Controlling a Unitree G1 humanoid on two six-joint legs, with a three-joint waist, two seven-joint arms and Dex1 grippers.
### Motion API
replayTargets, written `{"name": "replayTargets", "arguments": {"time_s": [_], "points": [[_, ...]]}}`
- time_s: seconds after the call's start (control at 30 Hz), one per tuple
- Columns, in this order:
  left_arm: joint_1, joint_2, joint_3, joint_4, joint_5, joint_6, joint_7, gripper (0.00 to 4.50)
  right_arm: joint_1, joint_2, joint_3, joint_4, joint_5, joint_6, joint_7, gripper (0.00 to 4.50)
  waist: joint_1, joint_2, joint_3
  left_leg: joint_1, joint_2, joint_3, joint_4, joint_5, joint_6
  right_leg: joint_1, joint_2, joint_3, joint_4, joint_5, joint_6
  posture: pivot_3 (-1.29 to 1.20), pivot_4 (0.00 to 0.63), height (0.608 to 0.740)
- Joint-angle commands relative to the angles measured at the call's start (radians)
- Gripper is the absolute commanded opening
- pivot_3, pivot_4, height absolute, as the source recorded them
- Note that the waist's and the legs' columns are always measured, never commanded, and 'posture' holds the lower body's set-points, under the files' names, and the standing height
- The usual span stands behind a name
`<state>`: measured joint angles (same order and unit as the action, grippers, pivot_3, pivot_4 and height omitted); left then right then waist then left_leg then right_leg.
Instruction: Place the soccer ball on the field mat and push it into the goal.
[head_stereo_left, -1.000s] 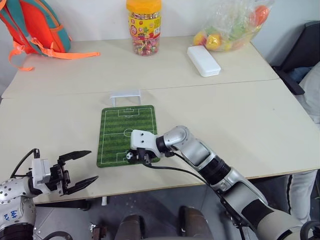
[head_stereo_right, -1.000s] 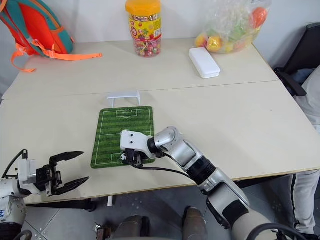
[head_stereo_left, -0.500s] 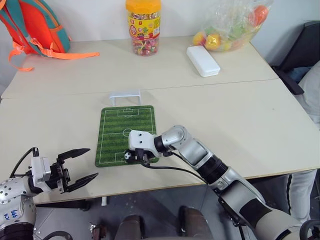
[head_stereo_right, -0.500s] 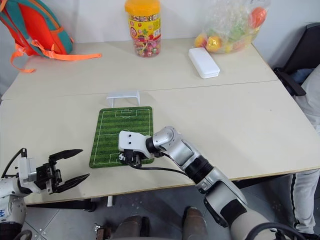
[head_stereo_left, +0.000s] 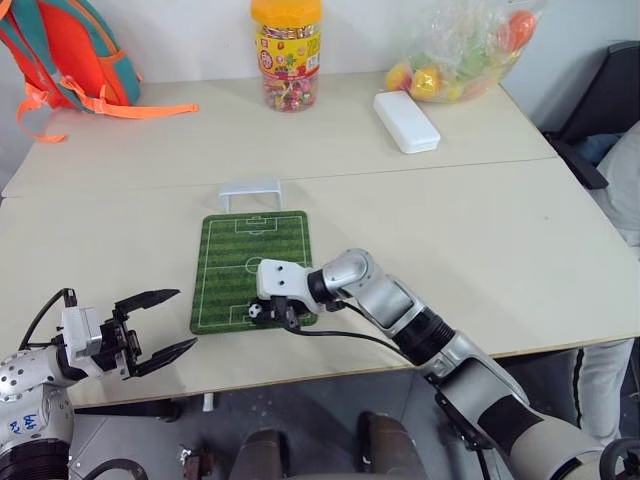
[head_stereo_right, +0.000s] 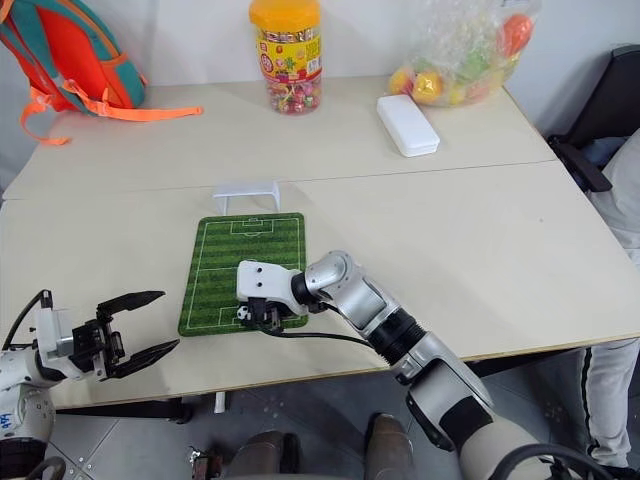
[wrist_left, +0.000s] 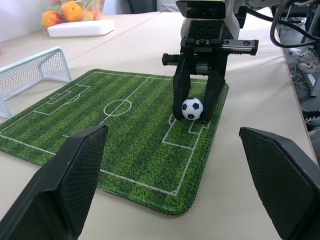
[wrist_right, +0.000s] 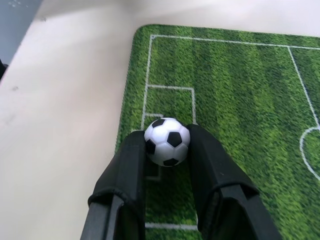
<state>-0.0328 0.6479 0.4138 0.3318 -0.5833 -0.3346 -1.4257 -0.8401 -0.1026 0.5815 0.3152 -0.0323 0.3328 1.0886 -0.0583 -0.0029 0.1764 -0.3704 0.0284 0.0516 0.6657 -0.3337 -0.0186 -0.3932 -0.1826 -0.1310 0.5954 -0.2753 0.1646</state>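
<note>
The soccer ball (wrist_right: 167, 141), white with black patches, sits pinched between the two black fingers of my right gripper (head_stereo_left: 262, 313), which is shut on it. It hangs low over the near penalty box of the green field mat (head_stereo_left: 255, 250); whether it touches the grass I cannot tell. The left wrist view shows the ball (wrist_left: 192, 108) and fingers from the front. Just past the mat's far end stands the goal (head_stereo_left: 250, 191), a small pale frame. My left gripper (head_stereo_left: 178, 320) stays open and empty left of the mat, near the table's front edge.
At the back of the table are a yellow-lidded candy jar (head_stereo_left: 287, 55), a white oblong box (head_stereo_left: 407, 121), a clear bag of coloured toys (head_stereo_left: 465, 50) and an orange backpack (head_stereo_left: 65, 50). A dark chair (head_stereo_left: 610, 110) stands at the right.
</note>
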Motion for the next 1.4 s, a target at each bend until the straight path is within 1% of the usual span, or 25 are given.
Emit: {"name": "replayTargets", "arguments": {"time_s": [0.03, 0.2, 0.9, 0.93, 0.97, 1.07, 1.4], "points": [[-0.006, 0.000, 0.006, 0.009, -0.002, -0.010, 0.008, 4.50, -0.027, 0.033, -0.025, -0.033, 0.026, 0.015, 0.004, 0.85, 0.000, 0.000, 0.000, 0.000, 0.000, 0.000, 0.000, 0.000, 0.000, 0.000, 0.000, 0.000, 0.000, 0.000, 0.000, 0.00, 0.150, 0.740], [-0.009, -0.001, 0.004, 0.010, -0.001, -0.014, 0.013, 4.50, -0.025, 0.045, -0.022, -0.010, 0.021, 0.016, 0.000, 0.85, 0.000, 0.000, 0.000, 0.000, 0.000, 0.000, 0.000, 0.000, 0.000, 0.000, 0.000, 0.000, 0.000, 0.000, 0.000, 0.00, 0.150, 0.740], [-0.020, -0.003, 0.003, 0.022, 0.002, -0.025, 0.026, 4.50, -0.019, 0.034, -0.020, 0.035, 0.005, -0.022, 0.005, 0.85, 0.000, 0.000, 0.000, 0.000, 0.000, 0.000, 0.000, 0.000, 0.000, 0.000, 0.000, 0.000, 0.000, 0.000, 0.000, 0.00, 0.150, 0.740], [-0.022, -0.003, 0.003, 0.024, 0.003, -0.026, 0.026, 4.50, -0.019, 0.035, -0.021, 0.037, 0.005, -0.024, 0.002, 1.56, 0.000, 0.000, 0.000, 0.000, 0.000, 0.000, 0.000, 0.000, 0.000, 0.000, 0.000, 0.000, 0.000, 0.000, 0.000, 0.00, 0.150, 0.740], [-0.023, -0.002, 0.003, 0.026, 0.003, -0.026, 0.025, 4.50, -0.019, 0.036, -0.023, 0.038, 0.005, -0.025, -0.001, 1.78, 0.000, 0.000, 0.000, 0.000, 0.000, 0.000, 0.000, 0.000, 0.000, 0.000, 0.000, 0.000, 0.000, 0.000, 0.000, 0.00, 0.150, 0.740], [-0.027, -0.001, 0.003, 0.029, 0.003, -0.027, 0.026, 4.50, -0.021, 0.036, -0.025, 0.033, 0.007, -0.027, -0.002, 2.71, 0.000, 0.000, 0.000, 0.000, 0.000, 0.000, 0.000, 0.000, 0.000, 0.000, 0.000, 0.000, 0.000, 0.000, 0.000, 0.00, 0.150, 0.740], [-0.035, 0.002, 0.005, 0.038, 0.004, -0.029, 0.026, 4.50, -0.045, 0.036, -0.047, -0.018, 0.021, -0.023, 0.009, 2.71, 0.000, 0.000, 0.000, 0.000, 0.000, 0.000, 0.000, 0.000, 0.000, 0.000, 0.000, 0.000, 0.000, 0.000, 0.000, 0.00, 0.150, 0.740]]}}
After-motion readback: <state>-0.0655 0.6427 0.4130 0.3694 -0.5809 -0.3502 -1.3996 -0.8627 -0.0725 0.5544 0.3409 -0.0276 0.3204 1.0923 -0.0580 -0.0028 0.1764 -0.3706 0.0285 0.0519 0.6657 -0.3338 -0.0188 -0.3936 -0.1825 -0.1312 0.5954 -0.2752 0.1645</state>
